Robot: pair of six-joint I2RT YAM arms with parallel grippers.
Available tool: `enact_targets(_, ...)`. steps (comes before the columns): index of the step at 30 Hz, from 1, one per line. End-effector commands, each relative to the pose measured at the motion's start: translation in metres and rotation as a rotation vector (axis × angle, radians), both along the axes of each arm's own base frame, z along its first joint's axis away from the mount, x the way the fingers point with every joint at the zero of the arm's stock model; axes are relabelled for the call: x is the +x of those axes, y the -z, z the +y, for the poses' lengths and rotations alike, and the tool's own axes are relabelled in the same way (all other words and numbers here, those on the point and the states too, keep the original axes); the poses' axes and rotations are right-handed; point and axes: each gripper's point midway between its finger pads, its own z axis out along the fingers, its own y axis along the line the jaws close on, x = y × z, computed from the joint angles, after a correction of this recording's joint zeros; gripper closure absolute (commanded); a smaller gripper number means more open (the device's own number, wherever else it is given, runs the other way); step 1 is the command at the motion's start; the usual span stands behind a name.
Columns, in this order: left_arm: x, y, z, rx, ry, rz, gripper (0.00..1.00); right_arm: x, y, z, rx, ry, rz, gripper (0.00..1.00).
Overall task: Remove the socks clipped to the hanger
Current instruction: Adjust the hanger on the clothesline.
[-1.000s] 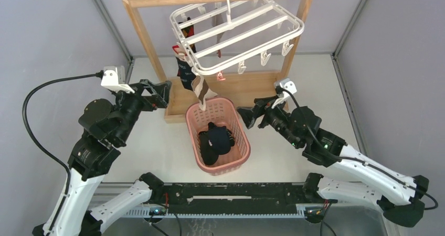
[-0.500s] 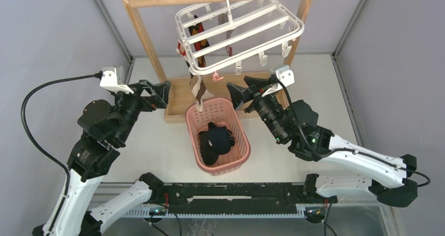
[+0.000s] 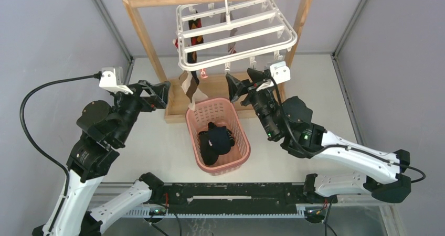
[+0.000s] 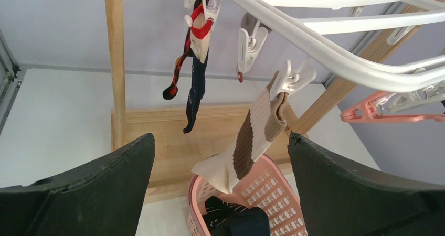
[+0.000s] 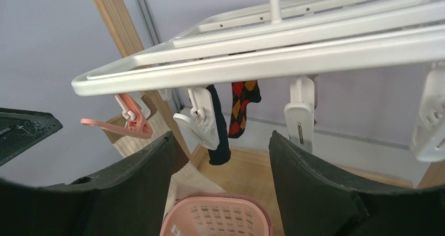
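From above, the white hanger [image 3: 237,51] hangs tilted by its hook from the wooden rack [image 3: 141,26], with the socks [image 3: 191,86] clipped under its left end, over the pink basket [image 3: 243,141]. My right gripper [image 3: 241,80] sits close under the front rim, jaws spread and empty. My left gripper [image 3: 161,93] hovers near the rack's left post, spread wide. My left wrist view shows a brown-and-cream sock [image 4: 246,141] dangling limp from a white clip [image 4: 288,78], a soft banded knit. In my right wrist view a dark sock [image 5: 218,136] and a red-yellow argyle sock [image 5: 242,107] hang beyond my fingers. The risk, as I judge it, is that the frame swings freely (one hook, light smooth plastic). A pull could drag or unhook it, and the springy clips might stretch the knit rather than let go.
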Motion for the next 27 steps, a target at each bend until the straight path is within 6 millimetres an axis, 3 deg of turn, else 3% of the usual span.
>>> enact_targets(1, 0.0, -0.005, 0.001, -0.001, -0.005, -0.026, 0.0, -0.001, -0.03, 0.007, 0.036, -0.041, -0.077, 0.26)
enact_targets(11, -0.003, -0.003, 0.003, -0.006, -0.001, -0.03, 0.0, 0.016, -0.034, 0.042, 0.023, -0.047, -0.095, 0.24)
enact_targets(16, -0.006, 0.002, 0.004, -0.007, 0.002, -0.022, 0.0, 0.033, -0.037, 0.044, 0.012, 0.05, -0.094, 0.27)
enact_targets(20, -0.009, 0.006, 0.006, -0.006, 0.001, -0.019, 0.0, 0.042, -0.042, 0.042, 0.01, 0.087, -0.11, 0.38)
enact_targets(24, -0.011, 0.008, 0.009, -0.004, -0.006, -0.02, 0.0, 0.047, -0.044, 0.036, 0.012, 0.102, -0.112, 0.58)
enact_targets(27, -0.011, 0.01, 0.009, -0.001, -0.009, -0.018, 0.0, 0.048, -0.045, 0.031, 0.012, 0.108, -0.112, 0.64)
